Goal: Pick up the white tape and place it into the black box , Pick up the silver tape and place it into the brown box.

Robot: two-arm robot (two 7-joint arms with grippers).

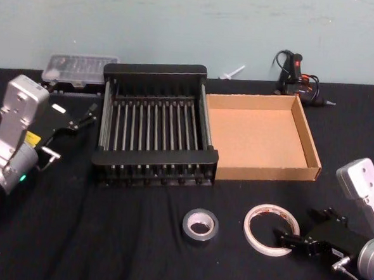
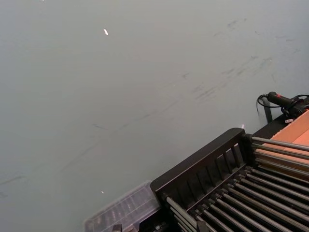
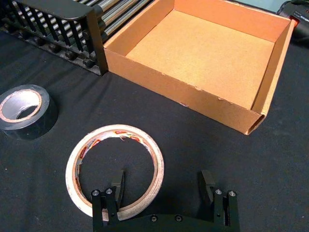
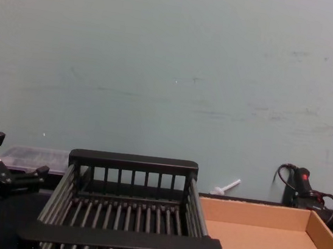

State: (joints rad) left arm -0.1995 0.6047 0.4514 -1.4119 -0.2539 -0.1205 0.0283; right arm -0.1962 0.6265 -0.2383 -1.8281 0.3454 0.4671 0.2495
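White flat tape roll with red print (image 3: 115, 170) is lying on the black cloth-covered table (image 1: 129, 251), beside the dull silver tape roll (image 1: 200, 225). Right gripper (image 3: 165, 186) is reaching low with fingers spread, one finger inside the ring, one outside. Left gripper (image 1: 70, 133) is hanging open beside the black slatted crate (image 1: 156, 125), which adjoins the brown cardboard tray (image 1: 258, 137).

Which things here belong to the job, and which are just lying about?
Job: flat white tape roll with red print; dull silver tape roll; black slatted plastic crate; shallow brown cardboard tray.
Lying about: clear plastic case; black glue gun.
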